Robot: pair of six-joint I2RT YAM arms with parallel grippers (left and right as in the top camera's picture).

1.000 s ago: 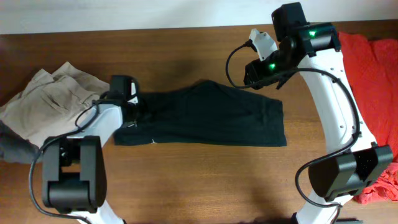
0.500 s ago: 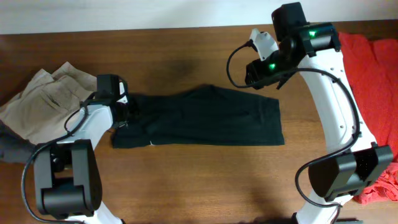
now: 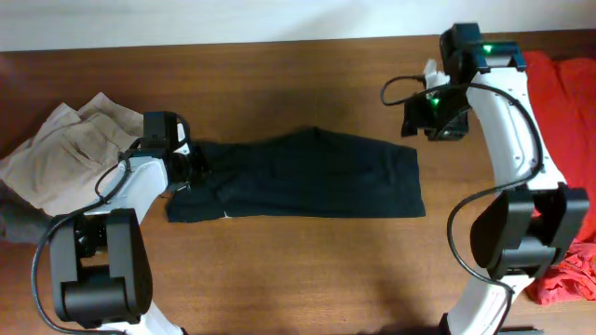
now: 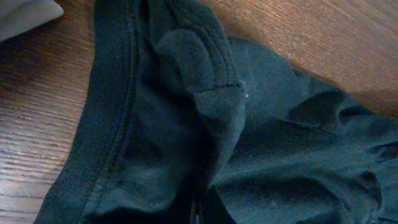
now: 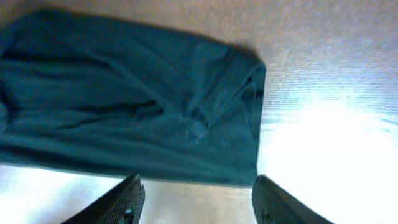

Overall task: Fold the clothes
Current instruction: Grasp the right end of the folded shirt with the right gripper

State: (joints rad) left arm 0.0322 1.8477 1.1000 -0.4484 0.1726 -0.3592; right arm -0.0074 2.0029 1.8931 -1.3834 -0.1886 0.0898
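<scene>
The clothes, one black T-shirt (image 3: 307,177), lie as a long flat strip across the middle of the table, with a small white label (image 3: 228,212) at the front hem. My left gripper (image 3: 191,163) is shut on the shirt's left end. In the left wrist view dark cloth (image 4: 186,112) bunches right over the closed fingertips (image 4: 198,214). My right gripper (image 3: 424,119) hangs open and empty just beyond the shirt's far right corner. In the right wrist view its fingers (image 5: 127,199) stand wide apart above bare wood, with the shirt (image 5: 124,106) ahead of them.
Beige trousers (image 3: 65,154) are heaped at the left edge, close behind my left arm. Red garments (image 3: 563,93) lie at the right edge, and more red cloth (image 3: 568,279) sits by the right arm's base.
My right gripper has drawn back to the right, off the shirt's corner, and its jaws have widened. My left gripper pulled the shirt's left end slightly leftward earlier and now holds still.
</scene>
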